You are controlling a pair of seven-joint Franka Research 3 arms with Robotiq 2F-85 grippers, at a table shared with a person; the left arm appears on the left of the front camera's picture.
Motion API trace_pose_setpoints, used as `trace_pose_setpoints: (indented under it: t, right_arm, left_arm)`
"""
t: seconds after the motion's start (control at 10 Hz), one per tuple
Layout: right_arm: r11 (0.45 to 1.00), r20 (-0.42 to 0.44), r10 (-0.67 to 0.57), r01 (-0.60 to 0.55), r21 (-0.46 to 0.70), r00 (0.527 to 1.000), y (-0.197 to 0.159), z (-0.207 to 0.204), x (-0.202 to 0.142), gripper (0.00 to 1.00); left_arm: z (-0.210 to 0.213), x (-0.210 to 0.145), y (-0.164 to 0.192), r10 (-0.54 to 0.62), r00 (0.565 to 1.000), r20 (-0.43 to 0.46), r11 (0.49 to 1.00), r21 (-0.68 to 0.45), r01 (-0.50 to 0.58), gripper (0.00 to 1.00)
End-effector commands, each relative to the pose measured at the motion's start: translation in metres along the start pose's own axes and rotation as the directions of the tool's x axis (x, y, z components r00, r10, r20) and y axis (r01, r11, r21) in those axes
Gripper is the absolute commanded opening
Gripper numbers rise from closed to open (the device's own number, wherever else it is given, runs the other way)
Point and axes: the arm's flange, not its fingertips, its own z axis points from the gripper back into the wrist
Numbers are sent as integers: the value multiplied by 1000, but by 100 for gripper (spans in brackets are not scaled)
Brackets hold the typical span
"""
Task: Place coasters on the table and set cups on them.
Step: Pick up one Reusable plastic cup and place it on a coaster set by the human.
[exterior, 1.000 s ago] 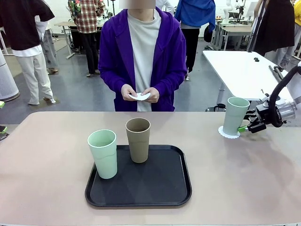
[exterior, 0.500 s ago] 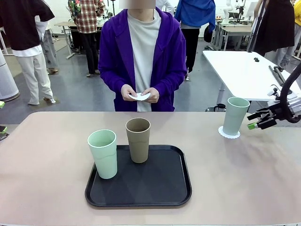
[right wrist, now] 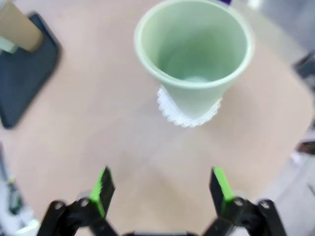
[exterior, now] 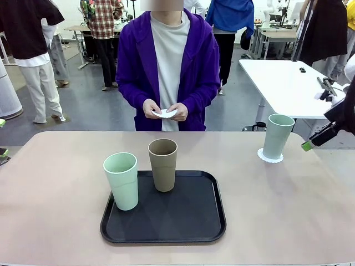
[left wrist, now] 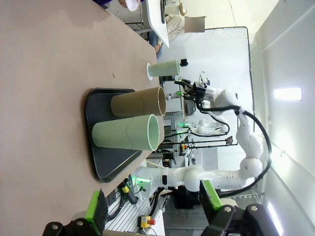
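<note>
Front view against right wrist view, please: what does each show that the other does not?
Front view: a person's hands holding a spare coaster, and the near mint cup on the tray. Right wrist view: the inside of the far mint cup, and the right gripper, jaws open wide. Both: that cup standing on its coaster on the table, and the tan cup on the tray.
</note>
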Motion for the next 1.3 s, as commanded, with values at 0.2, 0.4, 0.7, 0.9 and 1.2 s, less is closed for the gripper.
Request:
trace_pose_setpoints:
  t: [0.2, 0.4, 0.7, 0.9, 1.2]
  right_arm:
    - [960, -72, -182, 162, -226, 981, 102, 54, 26, 100]
    - [894, -35, -270, 238, -379, 962, 132, 70, 43, 100]
    - [885, -36, -318, 283, -370, 948, 154, 70, 63, 100]
    - [891, -6, -261, 238, -386, 965, 144, 85, 55, 100]
    - [891, -6, -261, 238, -386, 965, 144, 85, 55, 100]
  left_arm:
    - [1, -1, -2, -5, 1000, 5, 1000, -14, 5, 100]
    - [1, -1, -2, -5, 1000, 5, 1000, -14, 5, 100]
    - [1, -1, -2, -5, 1000, 5, 1000, -14, 5, 100]
    - [1, -1, -2, -5, 1000, 5, 1000, -14, 5, 100]
    - [1, -1, -2, -5, 1000, 5, 1000, -14, 5, 100]
